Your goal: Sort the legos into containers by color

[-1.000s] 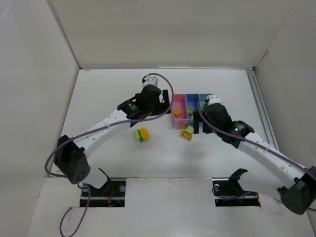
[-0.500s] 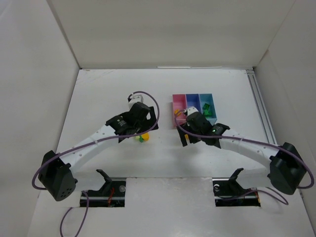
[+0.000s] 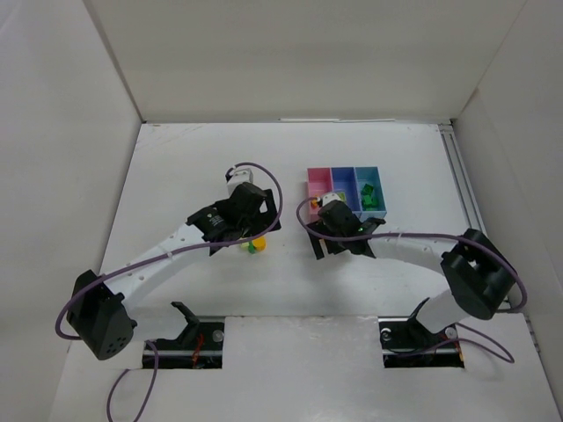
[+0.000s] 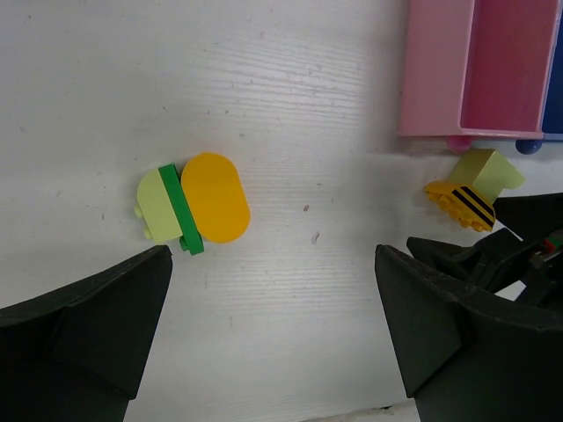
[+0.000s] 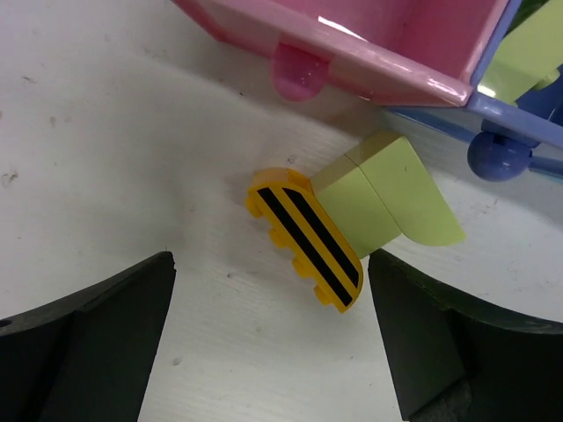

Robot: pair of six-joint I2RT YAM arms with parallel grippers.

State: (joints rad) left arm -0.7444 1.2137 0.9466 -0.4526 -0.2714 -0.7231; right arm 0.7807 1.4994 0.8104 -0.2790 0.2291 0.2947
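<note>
As the right gripper [image 5: 270,303] gapes, an orange brick [image 5: 303,255] shows black stripes

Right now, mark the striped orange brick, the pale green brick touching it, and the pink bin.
striped orange brick [image 5: 303,249], right wrist view, middle of its striped face.
pale green brick [image 5: 387,198], right wrist view, middle of its top face.
pink bin [image 5: 378,63], right wrist view, near outer wall.

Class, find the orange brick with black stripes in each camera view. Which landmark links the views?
Top external: not seen; the right arm covers the table before the pink plastic bin.
Left wrist: the orange black-striped plastic brick lies at right, mid-height, below the bin.
Right wrist: centre, just below the bin.
Shared landmark: the pink bin.
</note>
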